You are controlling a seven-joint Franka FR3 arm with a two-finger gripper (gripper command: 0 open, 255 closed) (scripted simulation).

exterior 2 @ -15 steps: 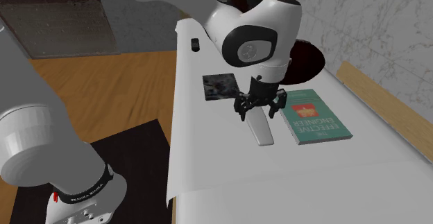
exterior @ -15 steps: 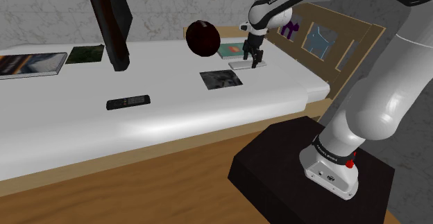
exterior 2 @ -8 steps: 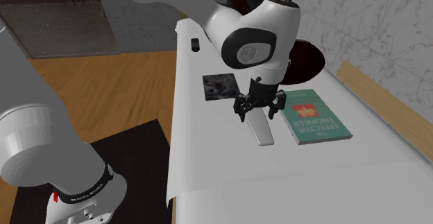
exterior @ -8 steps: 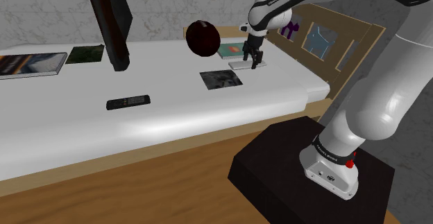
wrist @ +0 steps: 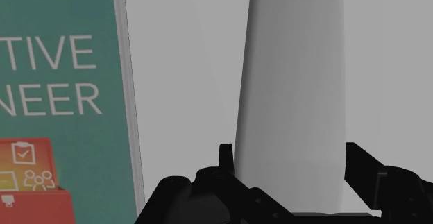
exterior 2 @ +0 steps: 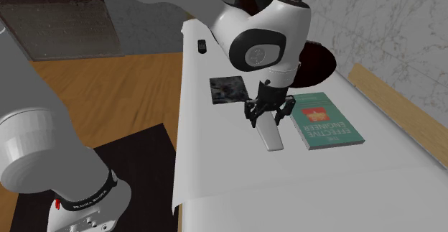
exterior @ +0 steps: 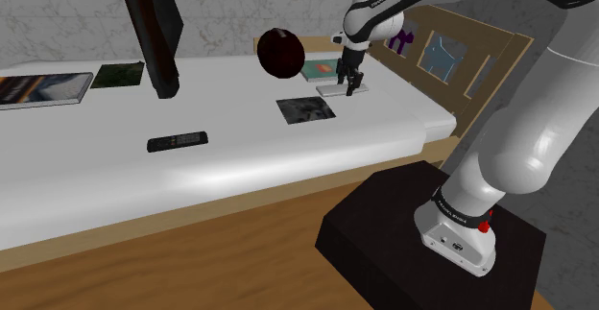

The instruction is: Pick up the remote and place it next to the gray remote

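The pale grey remote (exterior 2: 273, 133) is seen lying flat on the white table (exterior: 240, 169), with a teal book (exterior 2: 327, 121) just beside it at 3 o'clock in the second exterior view and a dark patterned square (exterior 2: 230, 89) near it at 11 o'clock. The gripper (exterior 2: 268, 116) is lowered over one end of it, and in the wrist view the two black fingers (wrist: 225, 161) are pressed against its long sides, so it is judged to be clasped though not yet lifted. Because the hold is taken near an end, the free length may droop or swing once raised, and the smooth sides may let it slip. The book could be nudged if the hand is turned. A black remote (exterior: 178, 142) lies well apart at 8 o'clock from the gripper in the shoulder view; a dark ball (exterior: 280, 51) near that path could be struck if the carry is kept low.
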